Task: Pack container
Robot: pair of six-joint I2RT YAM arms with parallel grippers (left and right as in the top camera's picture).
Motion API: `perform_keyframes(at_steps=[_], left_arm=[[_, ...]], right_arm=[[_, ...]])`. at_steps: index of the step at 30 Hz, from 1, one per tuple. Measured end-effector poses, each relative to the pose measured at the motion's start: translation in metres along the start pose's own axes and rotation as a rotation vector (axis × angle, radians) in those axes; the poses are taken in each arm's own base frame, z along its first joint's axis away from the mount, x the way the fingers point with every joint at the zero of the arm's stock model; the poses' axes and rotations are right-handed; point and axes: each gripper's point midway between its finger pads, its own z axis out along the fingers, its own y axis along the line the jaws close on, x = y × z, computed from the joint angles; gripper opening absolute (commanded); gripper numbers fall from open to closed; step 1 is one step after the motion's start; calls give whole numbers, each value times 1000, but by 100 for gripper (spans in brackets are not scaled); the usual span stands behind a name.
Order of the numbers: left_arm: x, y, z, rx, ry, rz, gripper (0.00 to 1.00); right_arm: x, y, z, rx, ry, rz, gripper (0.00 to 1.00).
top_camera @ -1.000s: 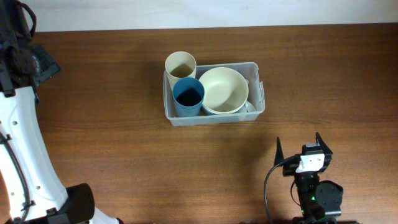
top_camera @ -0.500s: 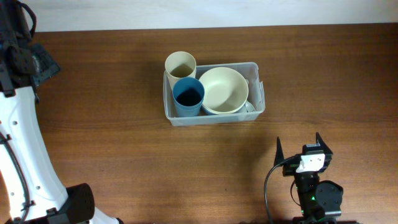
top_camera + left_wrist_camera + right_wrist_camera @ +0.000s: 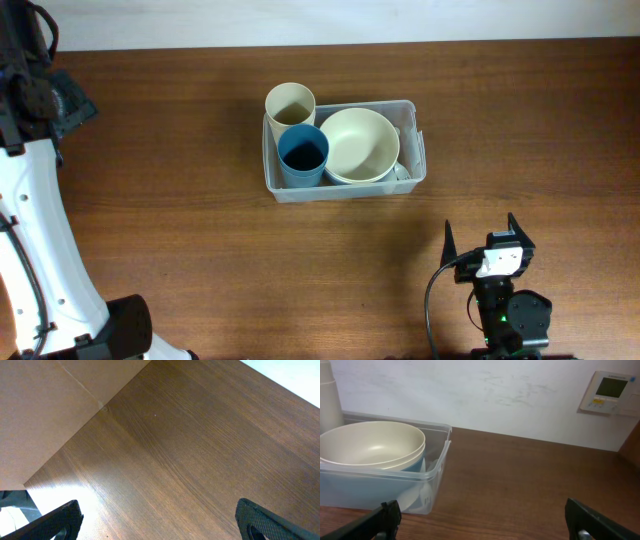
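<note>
The clear plastic container (image 3: 418,150) sits at the table's middle. It holds a blue cup (image 3: 303,155) at the front left, a cream cup (image 3: 290,104) at the back left corner and a cream bowl (image 3: 359,145) on the right. My right gripper (image 3: 481,238) is open and empty near the front edge, well short of the container. Its wrist view shows the open gripper (image 3: 485,525), the container's near wall (image 3: 370,487) and the bowl (image 3: 370,445). My left gripper (image 3: 160,522) is open and empty over bare wood at the far left.
The white left arm (image 3: 40,210) runs along the table's left side. Something pale (image 3: 402,172) lies under the bowl at the container's front right corner. A wall with a control panel (image 3: 610,392) stands behind the table.
</note>
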Motion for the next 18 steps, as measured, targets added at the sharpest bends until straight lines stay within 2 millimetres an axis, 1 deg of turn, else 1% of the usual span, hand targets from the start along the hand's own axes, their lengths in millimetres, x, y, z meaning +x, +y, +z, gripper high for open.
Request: perform_keyframes(at_steps=[4,8,11,15,16,18], left_arm=[[1,1,0,-7,3,4,100],[9,6,0,-28,33,24,100],[11,1,0,3,47,23,100],[-1,-20,2,85,3,-1,100],[-7,-31,3,116,-22,-3,100],[-21,-59,5,200,-93,23,100]], right_arm=[[0,0,0,0,0,1,99],[0,0,0,0,0,1,99],[0,0,0,0,0,1,99],[0,0,0,0,0,0,99],[0,0,0,0,0,1,99],[0,0,0,0,0,0,99]])
